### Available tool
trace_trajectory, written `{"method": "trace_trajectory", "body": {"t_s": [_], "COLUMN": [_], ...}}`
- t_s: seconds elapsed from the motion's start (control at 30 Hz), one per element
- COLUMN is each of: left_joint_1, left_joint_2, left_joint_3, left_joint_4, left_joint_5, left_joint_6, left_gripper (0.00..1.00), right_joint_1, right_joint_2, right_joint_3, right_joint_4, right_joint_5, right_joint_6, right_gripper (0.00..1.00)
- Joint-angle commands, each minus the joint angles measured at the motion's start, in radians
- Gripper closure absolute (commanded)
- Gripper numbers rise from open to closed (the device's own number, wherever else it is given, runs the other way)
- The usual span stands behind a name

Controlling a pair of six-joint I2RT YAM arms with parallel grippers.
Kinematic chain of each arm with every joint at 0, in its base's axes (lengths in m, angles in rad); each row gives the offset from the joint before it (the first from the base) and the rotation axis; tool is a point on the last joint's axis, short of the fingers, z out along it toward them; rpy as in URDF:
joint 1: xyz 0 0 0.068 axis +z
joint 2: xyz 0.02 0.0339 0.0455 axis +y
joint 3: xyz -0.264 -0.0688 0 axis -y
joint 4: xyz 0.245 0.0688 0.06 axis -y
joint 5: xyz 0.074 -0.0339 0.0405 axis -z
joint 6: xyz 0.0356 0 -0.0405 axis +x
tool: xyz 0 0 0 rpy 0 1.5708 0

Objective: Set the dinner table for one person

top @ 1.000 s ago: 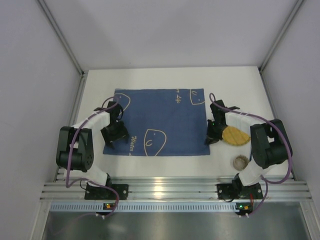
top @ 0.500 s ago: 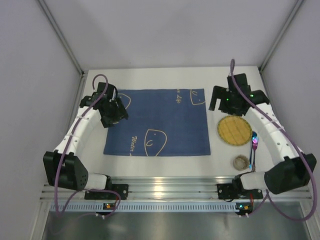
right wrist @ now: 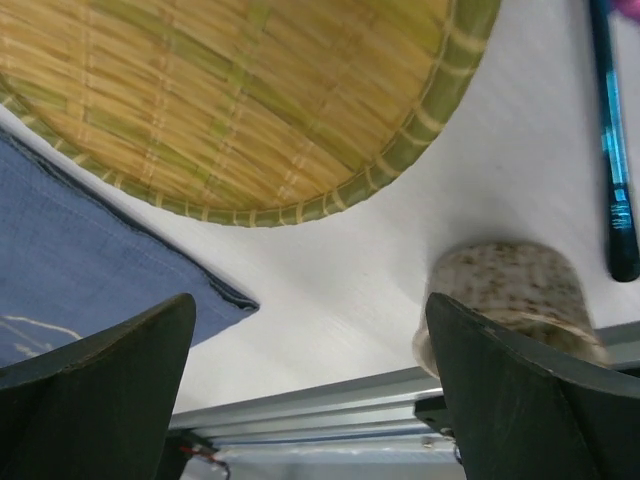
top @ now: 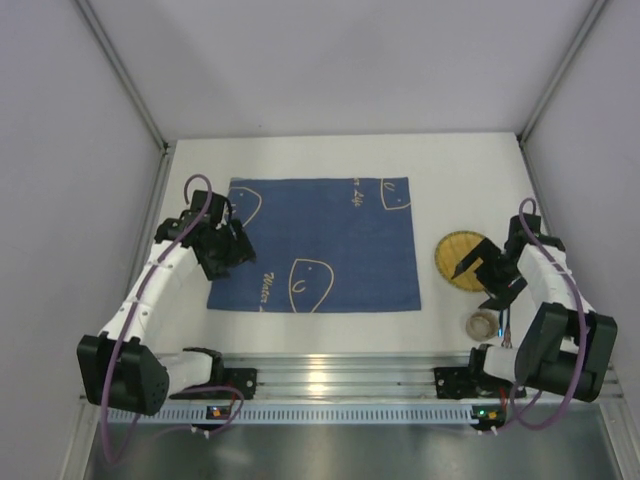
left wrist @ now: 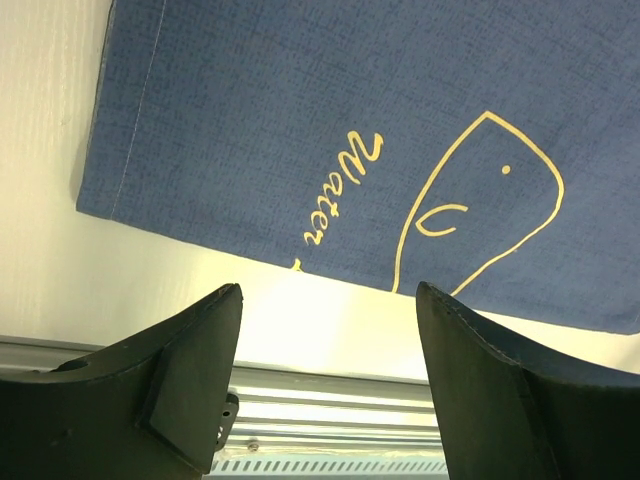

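Plate [top: 453, 257] just beside mat [top: 320, 240] edge

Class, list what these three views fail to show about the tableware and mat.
Teal utensil: right wrist view, top edge cuts off its head.
Speckled cup: same view, a finger covers part.
Woven plate: top view, right arm covers its right side.

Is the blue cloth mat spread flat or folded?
Spread flat. The blue mat lies as one full rectangle on the dinner table, its line drawings showing across it and no fold visible in the top view.
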Motion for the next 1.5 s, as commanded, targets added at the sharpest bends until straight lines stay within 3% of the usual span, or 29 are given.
{"method": "trace_trajectory", "body": {"t_s": [0.0, 0.67, 0.9, 1.13, 1.3, 1.4, 1.43, 1.47], "left_joint_1": [-0.004, -0.006, -0.006, -0.013, -0.015, -0.020, -0.021, -0.021], "left_joint_2": [-0.066, -0.052, -0.060, -0.066, -0.078, -0.089, -0.092, -0.093], "left_joint_3": [-0.024, 0.013, -0.007, -0.002, -0.001, -0.005, -0.005, -0.007], "left_joint_4": [-0.008, -0.069, -0.079, -0.106, -0.120, -0.126, -0.128, -0.129], "left_joint_5": [0.016, -0.004, -0.006, -0.038, -0.043, -0.043, -0.043, -0.043], "left_joint_6": [-0.013, 0.047, 0.050, 0.064, 0.067, 0.062, 0.061, 0.057], "left_gripper": [0.25, 0.26, 0.27, 0.27, 0.27, 0.27, 0.27, 0.27], "right_joint_1": [-0.025, -0.257, -0.258, -0.258, -0.258, -0.258, -0.258, -0.258], "right_joint_2": [-0.057, -0.002, -0.033, -0.038, -0.022, -0.024, -0.027, -0.031], "right_joint_3": [-0.063, -0.281, -0.382, -0.475, -0.522, -0.539, -0.537, -0.534], "right_joint_4": [0.082, 0.436, 0.625, 0.786, 0.860, 0.881, 0.883, 0.877], "right_joint_5": [-0.134, -0.160, -0.155, -0.149, -0.157, -0.160, -0.161, -0.161], "right_joint_6": [0.113, 0.185, 0.262, 0.305, 0.291, 0.282, 0.280, 0.279], "right_gripper": [0.00, 0.02, 0.11, 0.50, 0.67, 0.83, 0.98, 1.00]}}
